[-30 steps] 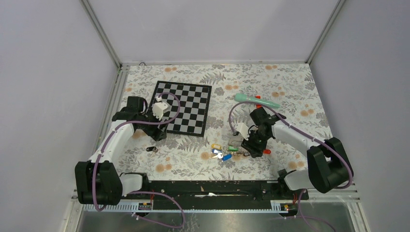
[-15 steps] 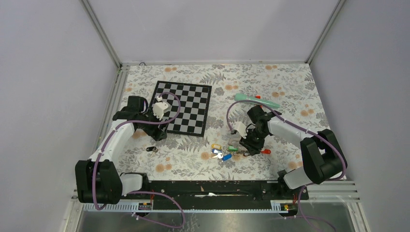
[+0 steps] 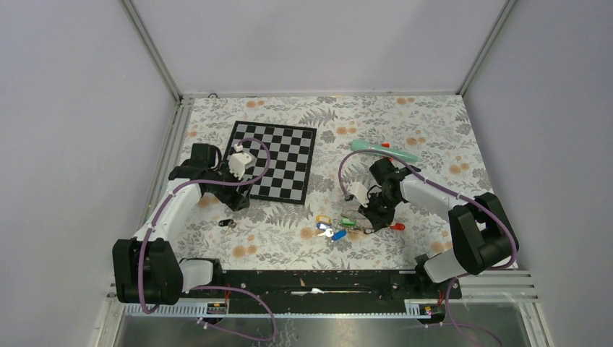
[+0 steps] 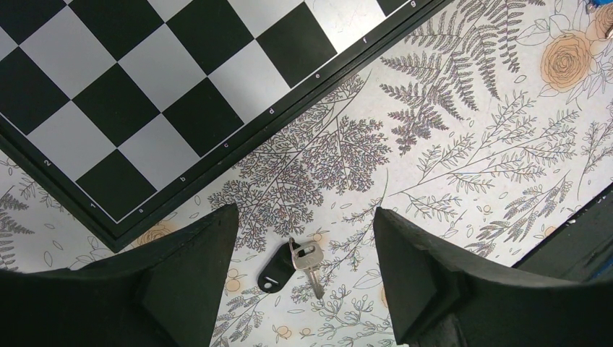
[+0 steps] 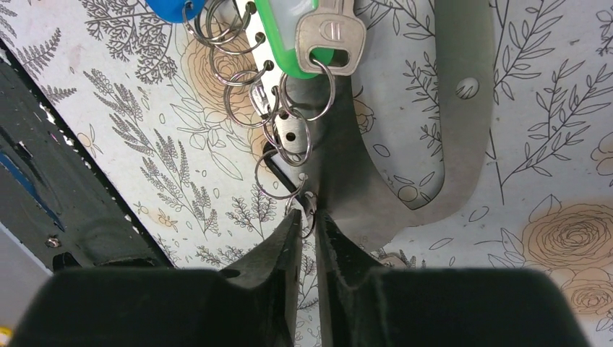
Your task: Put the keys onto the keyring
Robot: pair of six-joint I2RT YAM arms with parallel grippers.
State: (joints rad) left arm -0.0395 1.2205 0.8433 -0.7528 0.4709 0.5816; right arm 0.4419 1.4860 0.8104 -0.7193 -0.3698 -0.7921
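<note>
The keys [image 3: 334, 228] lie bunched under my right gripper [image 3: 373, 215]; a black-tagged key [image 3: 226, 223] sits apart. On the left wrist I see the left gripper [image 4: 303, 217] gaping wide over that key. On the right wrist, the jaws are nearly closed, with a small ring [image 5: 307, 202] in the slit.

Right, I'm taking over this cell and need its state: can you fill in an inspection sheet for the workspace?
Surface: floral tablecloth, flat.
Job's things: bunch of tagged keys on linked rings; black-tag key and red-tag key lie apart from it.
Clutter: chessboard; teal tube.
Grippers: left gripper open above the black-tag key; right gripper almost closed about a small ring, grip unsure.
Cables: purple cables loop along both arms.
Surroundings: grey walls, metal frame.
</note>
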